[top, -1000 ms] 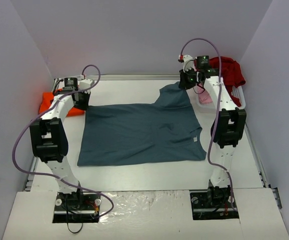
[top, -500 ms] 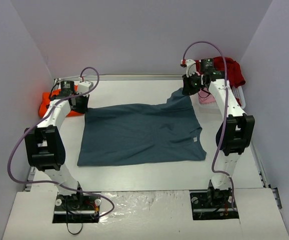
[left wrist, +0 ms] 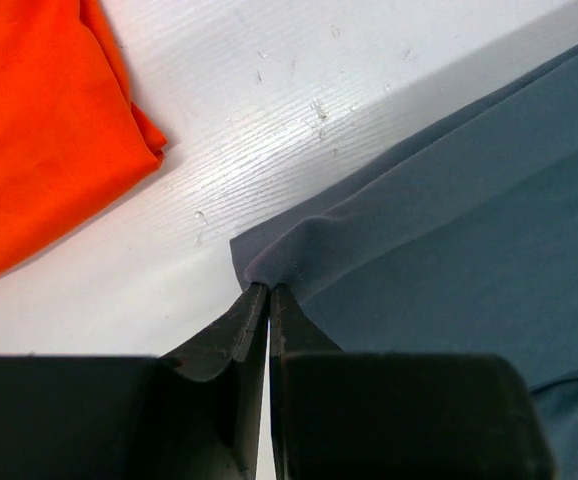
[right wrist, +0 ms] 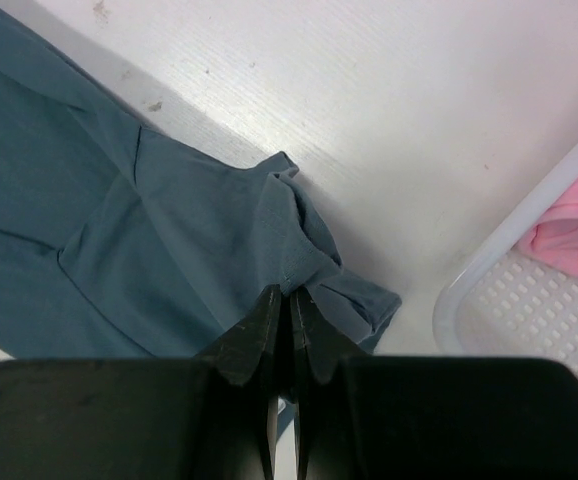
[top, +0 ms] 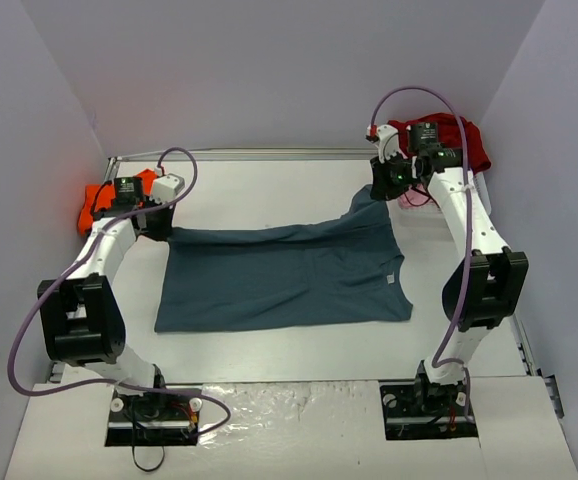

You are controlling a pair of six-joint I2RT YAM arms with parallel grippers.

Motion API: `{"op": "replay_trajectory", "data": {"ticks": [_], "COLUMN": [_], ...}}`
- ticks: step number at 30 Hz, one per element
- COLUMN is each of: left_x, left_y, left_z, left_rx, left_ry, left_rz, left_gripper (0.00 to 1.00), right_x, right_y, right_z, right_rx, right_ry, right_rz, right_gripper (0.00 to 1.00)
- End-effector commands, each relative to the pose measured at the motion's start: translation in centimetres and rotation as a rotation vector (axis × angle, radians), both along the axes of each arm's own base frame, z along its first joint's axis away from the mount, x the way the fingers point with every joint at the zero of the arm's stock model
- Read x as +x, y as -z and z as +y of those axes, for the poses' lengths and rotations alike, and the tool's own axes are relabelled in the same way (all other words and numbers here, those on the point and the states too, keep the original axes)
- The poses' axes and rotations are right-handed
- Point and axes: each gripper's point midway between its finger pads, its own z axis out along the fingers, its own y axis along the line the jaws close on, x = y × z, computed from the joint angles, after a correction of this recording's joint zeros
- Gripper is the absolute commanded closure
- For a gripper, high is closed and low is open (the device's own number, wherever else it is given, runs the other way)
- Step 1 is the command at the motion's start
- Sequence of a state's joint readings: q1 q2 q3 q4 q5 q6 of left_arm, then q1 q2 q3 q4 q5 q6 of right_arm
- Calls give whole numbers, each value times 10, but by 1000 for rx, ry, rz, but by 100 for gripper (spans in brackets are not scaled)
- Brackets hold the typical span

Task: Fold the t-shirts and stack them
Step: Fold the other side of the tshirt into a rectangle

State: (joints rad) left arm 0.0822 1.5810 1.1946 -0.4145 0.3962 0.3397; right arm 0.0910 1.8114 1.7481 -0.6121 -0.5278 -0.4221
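The slate blue-grey t-shirt (top: 279, 275) lies spread across the middle of the table (top: 269, 185), with its near hem flat toward six o'clock. Its far edge is pulled taut between the two arms.

The left gripper (left wrist: 269, 290) is clenched on the shirt's ten o'clock corner, a small ridge of cloth puckering right at the fingertips. The right gripper (right wrist: 289, 292) is pinched tight on a bunched fold at the two o'clock corner. I'd say they hold the far corners as a pair so the edge stays straight and can be carried over toward six o'clock for the first fold. The shadow under the cloth suggests that edge is already just off the surface.

The bright orange t-shirt (left wrist: 39, 120) sits apart at ten o'clock, out of the working area. At two o'clock, the white basket (right wrist: 489, 290) holds the pale pink t-shirt (right wrist: 574, 225), and the dark red t-shirt (top: 459, 140) is heaped over it, both apparently waiting their turn.
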Motion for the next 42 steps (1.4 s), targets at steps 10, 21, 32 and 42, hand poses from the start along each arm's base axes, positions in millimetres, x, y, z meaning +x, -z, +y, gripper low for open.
{"op": "replay_trajectory", "data": {"ticks": [10, 21, 32, 42], "left_x": [-11, -25, -40, -46], "left_y": [-18, -18, -10, 8], "left_z": [6, 9, 6, 11], "left_rx": [36, 54, 68, 102], "left_ry": [40, 50, 95, 100], "left_rz": [-90, -94, -73, -40], "left_gripper": [98, 98, 98, 98], "right_x": [-46, -72, -91, -110], "right_y": [-12, -9, 1, 20], "right_z": [-5, -8, -10, -11], "right_rx": [-11, -22, -32, -44], "right_ry": [-25, -33, -53, -84], "right_rz": [38, 65, 106, 175], "right_gripper": [100, 100, 100, 100]}}
